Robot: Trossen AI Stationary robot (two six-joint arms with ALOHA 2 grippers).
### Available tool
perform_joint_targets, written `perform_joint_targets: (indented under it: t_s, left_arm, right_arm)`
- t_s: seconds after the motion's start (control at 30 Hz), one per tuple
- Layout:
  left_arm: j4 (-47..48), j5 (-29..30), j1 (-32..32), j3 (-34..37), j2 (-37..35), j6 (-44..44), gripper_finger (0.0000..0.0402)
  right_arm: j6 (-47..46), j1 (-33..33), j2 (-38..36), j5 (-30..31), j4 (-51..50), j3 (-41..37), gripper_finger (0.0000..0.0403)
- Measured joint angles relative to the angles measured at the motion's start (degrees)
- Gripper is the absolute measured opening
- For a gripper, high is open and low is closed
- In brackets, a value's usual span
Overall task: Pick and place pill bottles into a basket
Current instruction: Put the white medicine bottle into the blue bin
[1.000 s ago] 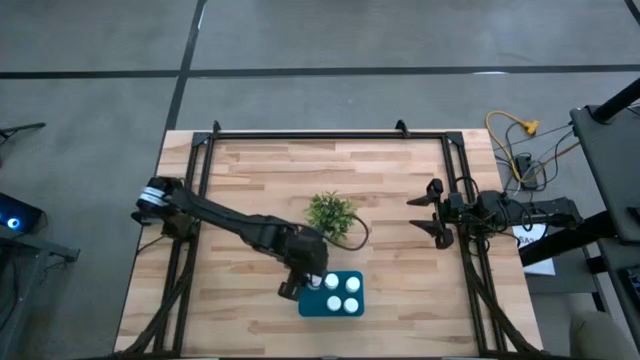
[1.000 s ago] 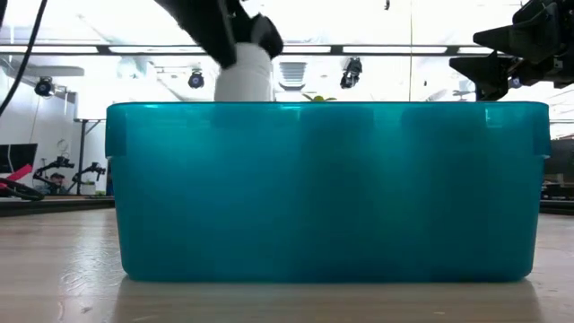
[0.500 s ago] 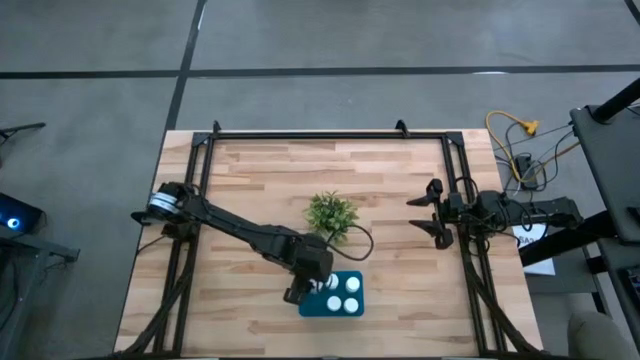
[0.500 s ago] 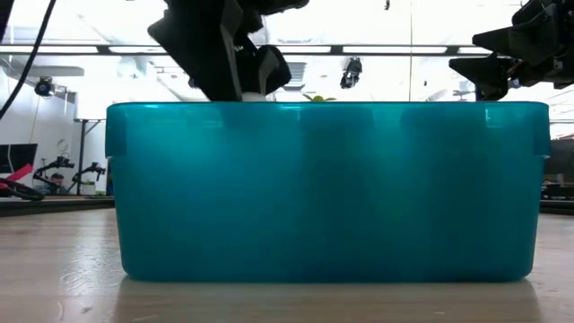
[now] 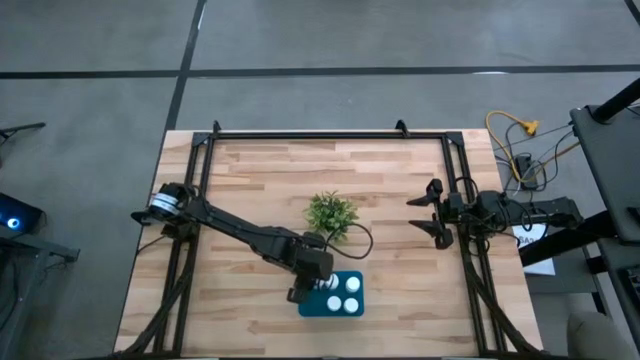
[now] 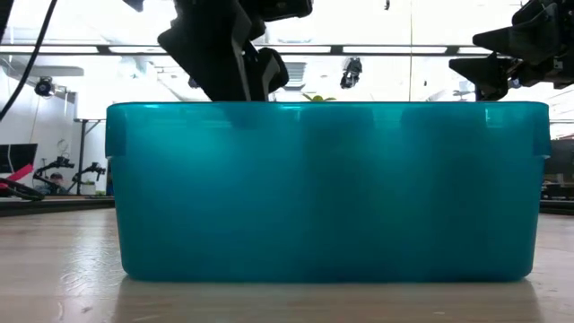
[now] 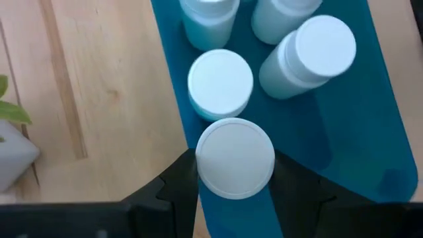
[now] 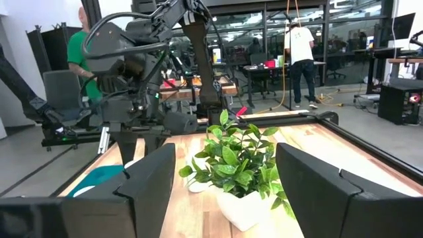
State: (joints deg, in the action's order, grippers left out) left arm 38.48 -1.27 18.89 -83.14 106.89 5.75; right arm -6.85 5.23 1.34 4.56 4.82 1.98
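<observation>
Lowering since before: left claw, bottle gripped, seemingly inside basket.

Teal basket fills foreground; left end effector dips behind rim.

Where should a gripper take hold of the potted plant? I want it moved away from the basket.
Grip the white pot low on its sides, coming in level from the right gripper's side; the leaves spread over the top, blocking a grasp from above.

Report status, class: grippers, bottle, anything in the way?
Left gripper shut on a bottle, low in the basket. Right gripper open, parked. Four bottles crowd the drop.
</observation>
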Motion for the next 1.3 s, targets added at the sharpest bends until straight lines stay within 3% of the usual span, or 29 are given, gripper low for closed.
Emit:
perform_joint_targets:
  t_s: [1.07, 1.3]
  left_arm:
    - [-3.81, 1.82, 0.73, 4.05, -0.09, 2.94, 0.0138]
    - [-3.82, 2.14, 0.75, 4.05, -0.09, 2.94, 0.0210]
  right_arm:
    - [0.00, -0.01, -0.05, 0.01, 0.02, 0.00, 0.0256]
    - [0.00, 0.00, -0.04, 0.00, 0.02, 0.00, 0.0249]
